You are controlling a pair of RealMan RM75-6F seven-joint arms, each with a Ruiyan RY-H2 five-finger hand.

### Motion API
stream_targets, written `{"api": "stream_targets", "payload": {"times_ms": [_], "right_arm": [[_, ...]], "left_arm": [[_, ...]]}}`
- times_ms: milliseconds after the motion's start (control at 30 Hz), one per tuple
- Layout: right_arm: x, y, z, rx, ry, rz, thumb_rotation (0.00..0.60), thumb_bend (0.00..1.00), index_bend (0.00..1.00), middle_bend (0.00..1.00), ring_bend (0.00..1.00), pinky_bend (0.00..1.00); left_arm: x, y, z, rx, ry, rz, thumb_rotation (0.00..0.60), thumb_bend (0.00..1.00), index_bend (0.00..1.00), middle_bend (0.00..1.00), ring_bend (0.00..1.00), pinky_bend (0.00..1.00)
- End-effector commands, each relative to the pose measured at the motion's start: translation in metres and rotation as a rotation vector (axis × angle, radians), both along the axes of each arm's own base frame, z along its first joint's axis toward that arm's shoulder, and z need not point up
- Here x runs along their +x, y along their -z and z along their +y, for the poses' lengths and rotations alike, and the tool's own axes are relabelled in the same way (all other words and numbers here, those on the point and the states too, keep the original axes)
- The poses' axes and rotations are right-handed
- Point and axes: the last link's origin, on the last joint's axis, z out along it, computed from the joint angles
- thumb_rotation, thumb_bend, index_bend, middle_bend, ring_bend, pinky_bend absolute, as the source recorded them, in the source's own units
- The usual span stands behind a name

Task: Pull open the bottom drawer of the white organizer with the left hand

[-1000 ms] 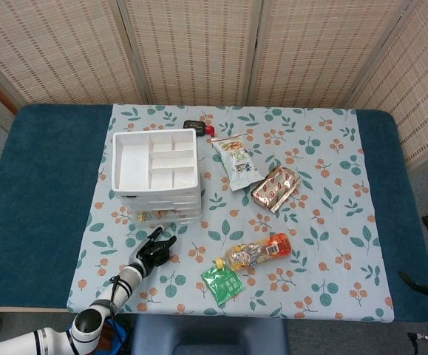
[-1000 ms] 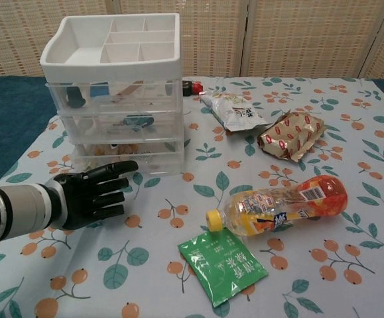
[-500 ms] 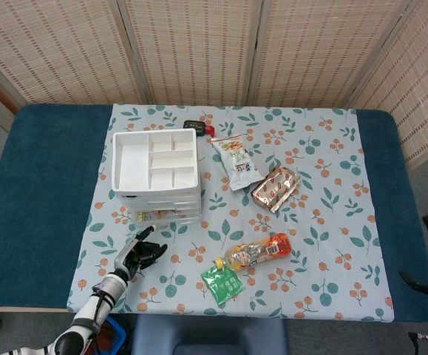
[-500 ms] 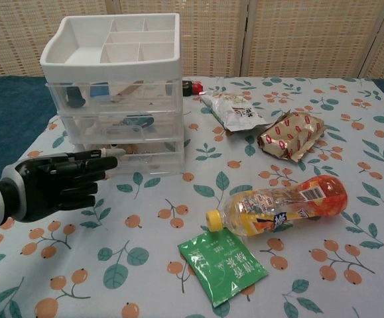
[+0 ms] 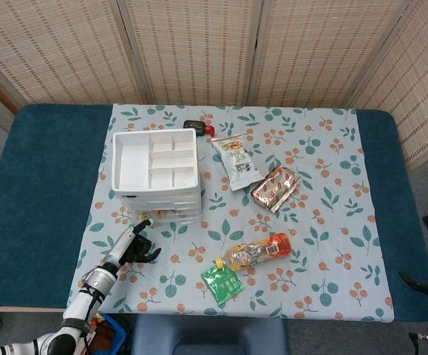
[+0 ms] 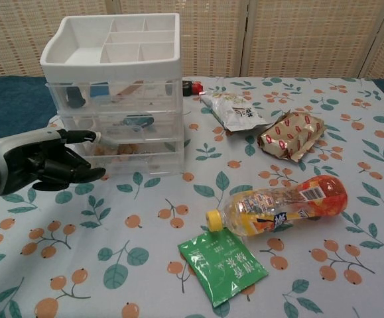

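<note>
Orange drink bottle (image 6: 281,205) lying flat, green sachet (image 6: 223,264), 2 snack packets (image 6: 292,134) (image 6: 233,109)

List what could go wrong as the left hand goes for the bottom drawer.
The left hand sits near the organizer's left front corner, level with the middle drawer, so it may hook that instead of the bottom drawer. The organizer is unbraced; pulling may drag or tip the whole stack.

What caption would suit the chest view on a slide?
Robot's left hand reaches toward the white organizer's bottom drawer, beside a bottle and snack packets.
</note>
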Motion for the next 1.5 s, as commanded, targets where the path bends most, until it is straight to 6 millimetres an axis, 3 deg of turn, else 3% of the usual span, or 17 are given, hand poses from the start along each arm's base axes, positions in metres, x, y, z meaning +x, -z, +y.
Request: {"api": "stream_targets", "payload": {"times_ms": [33, 833, 1067, 1500], "right_arm": [[0.000, 0.000, 0.000, 0.001, 0.000, 0.000, 0.600, 0.08, 0.00, 0.10, 0.04, 0.13], [-0.001, -0.001, 0.002, -0.004, 0.011, 0.003, 0.600, 0.08, 0.00, 0.10, 0.04, 0.13], [-0.002, -0.001, 0.002, -0.007, 0.014, 0.002, 0.600, 0.08, 0.00, 0.10, 0.04, 0.13], [-0.001, -0.001, 0.002, -0.007, 0.013, 0.004, 0.600, 0.08, 0.00, 0.10, 0.04, 0.13]], "left_arm": [[-0.001, 0.004, 0.009, 0.039, 0.053, 0.118, 0.600, 0.33, 0.23, 0.91, 1.00, 1.00], [-0.002, 0.033, 0.023, 0.111, 0.097, 0.336, 0.600, 0.33, 0.23, 0.91, 1.00, 1.00], [0.000, 0.032, 0.017, 0.089, 0.154, 0.359, 0.600, 0.33, 0.30, 0.91, 1.00, 1.00], [0.001, 0.021, -0.007, 0.058, 0.238, 0.368, 0.600, 0.33, 0.31, 0.91, 1.00, 1.00]]}}
